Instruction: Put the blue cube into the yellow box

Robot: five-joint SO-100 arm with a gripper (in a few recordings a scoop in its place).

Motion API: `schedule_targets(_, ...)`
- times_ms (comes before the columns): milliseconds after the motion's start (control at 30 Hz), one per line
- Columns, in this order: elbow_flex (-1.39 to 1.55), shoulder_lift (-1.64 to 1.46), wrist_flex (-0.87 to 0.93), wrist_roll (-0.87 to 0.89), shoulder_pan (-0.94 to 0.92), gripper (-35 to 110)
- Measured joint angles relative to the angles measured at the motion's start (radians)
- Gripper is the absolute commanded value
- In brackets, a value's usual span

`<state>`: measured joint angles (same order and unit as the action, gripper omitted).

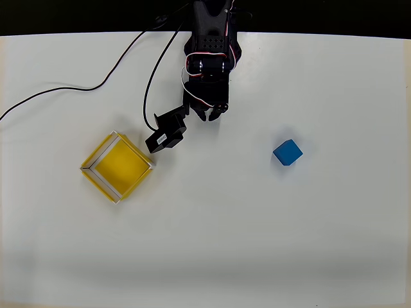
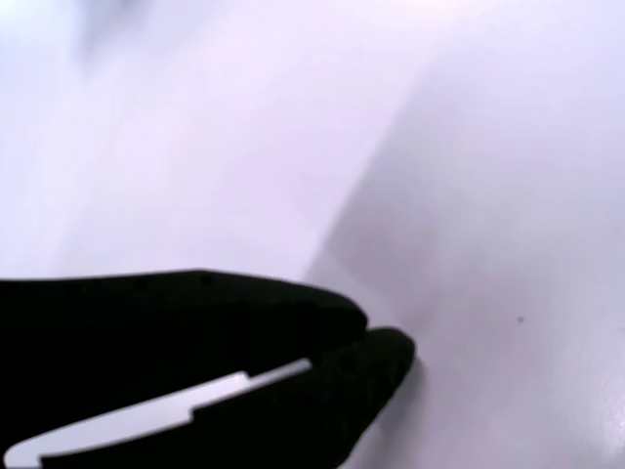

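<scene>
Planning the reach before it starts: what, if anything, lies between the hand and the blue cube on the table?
Nothing visible. In the overhead view the hand sits up and to the left of the blue cube, and only bare white table lies between them. The yellow box is off to the left, on the other side.

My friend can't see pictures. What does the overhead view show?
A black robot arm's gripper hangs shut over a white table, holding nothing. A blue cube sits to its right, a yellow box to its left.
</scene>
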<state>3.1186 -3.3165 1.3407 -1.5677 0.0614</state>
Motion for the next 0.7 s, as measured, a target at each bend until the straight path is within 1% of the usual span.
schedule_targets(67, 0.000, 0.000, 0.002, -0.008, 0.006, 1)
schedule_targets(267, 0.000, 0.002, 0.002, -0.149, 0.057, 5)
schedule_targets(333, 0.000, 0.002, 0.000, -0.172, 0.061, 6)
schedule_targets(400, 0.000, 0.000, -0.005, -0.198, 0.069, 12)
schedule_targets(433, 0.000, 0.002, -0.012, -0.213, 0.069, 19)
schedule_targets(467, 0.000, 0.006, -0.038, -0.221, 0.069, 25)
schedule_targets(533, 0.000, 0.029, -0.129, -0.216, 0.063, 32)
schedule_targets(600, 0.000, 0.104, -0.276, -0.215, 0.049, 36)
schedule_targets(700, -0.002, 0.221, -0.546, -0.221, 0.080, 40)
